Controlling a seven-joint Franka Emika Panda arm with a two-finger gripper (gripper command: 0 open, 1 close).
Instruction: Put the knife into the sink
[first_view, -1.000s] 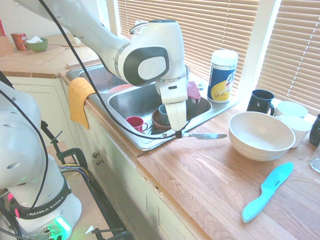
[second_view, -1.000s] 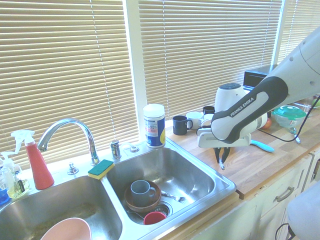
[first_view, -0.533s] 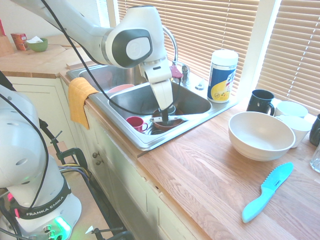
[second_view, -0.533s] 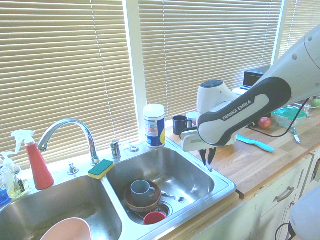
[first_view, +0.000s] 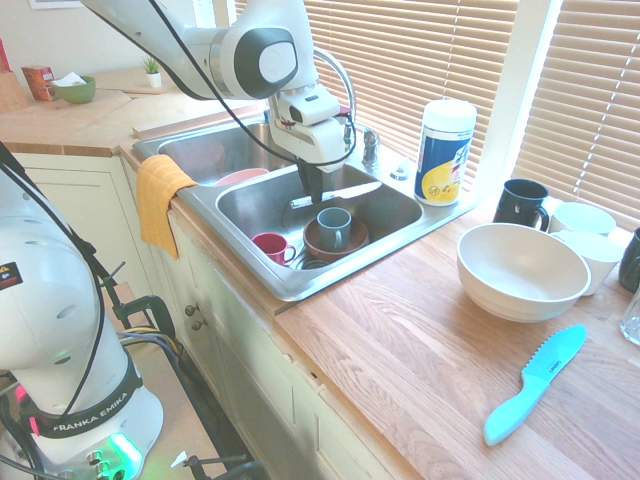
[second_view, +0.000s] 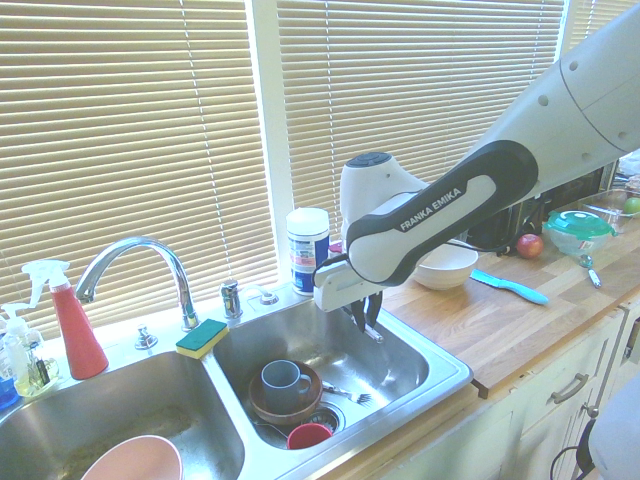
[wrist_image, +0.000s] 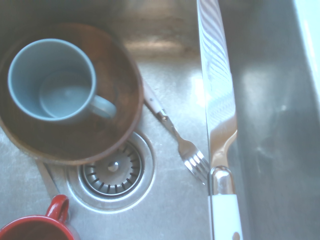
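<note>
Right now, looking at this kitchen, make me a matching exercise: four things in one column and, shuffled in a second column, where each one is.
Things:
1. knife
2. blue-grey mug
3. turquoise knife
4. yellow cloth

Places:
A. flat on the wooden counter
B. draped over the sink's front edge
C. held in the gripper above the basin
D. standing in the brown bowl

Pairs: 1-C, 2-D, 3-A, 4-B
</note>
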